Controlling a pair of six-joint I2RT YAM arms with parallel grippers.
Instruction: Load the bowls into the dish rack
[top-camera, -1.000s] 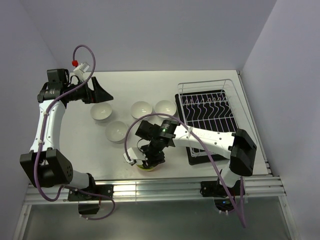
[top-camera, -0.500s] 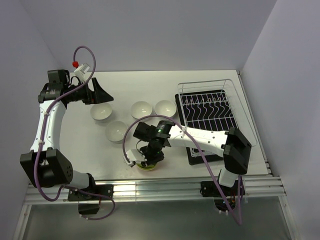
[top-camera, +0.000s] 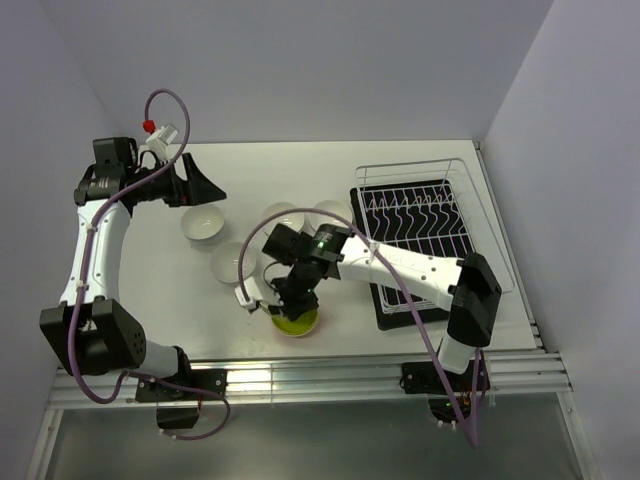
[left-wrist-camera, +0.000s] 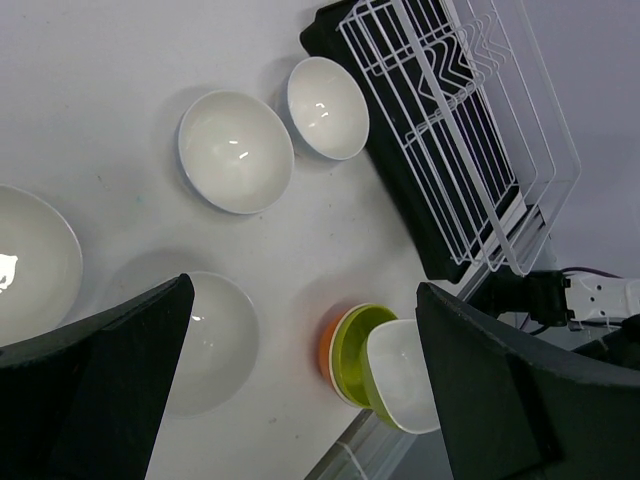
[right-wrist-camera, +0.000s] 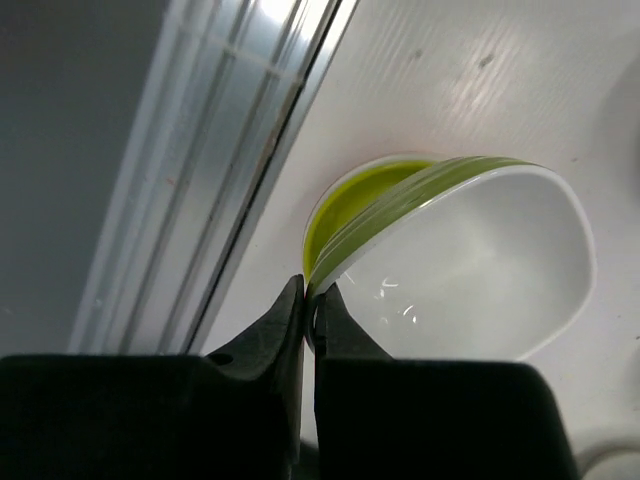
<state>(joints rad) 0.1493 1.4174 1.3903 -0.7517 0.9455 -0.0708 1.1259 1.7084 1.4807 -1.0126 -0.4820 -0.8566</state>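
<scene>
Seven bowls are counted: four white bowls (left-wrist-camera: 236, 150) spread across the left wrist view, one orange bowl (left-wrist-camera: 326, 357) and two green at bottom centre. The upper green bowl (right-wrist-camera: 470, 260) is pinched by its rim, tilted, in the closed right gripper (right-wrist-camera: 310, 295); the left gripper (top-camera: 205, 188) is held wide open. One rack (top-camera: 415, 215) is set at right on the white table (top-camera: 300, 170), between pale walls (top-camera: 300, 70).

Bare table (top-camera: 290, 172) beyond 4 white bowls (top-camera: 203, 224)
</scene>
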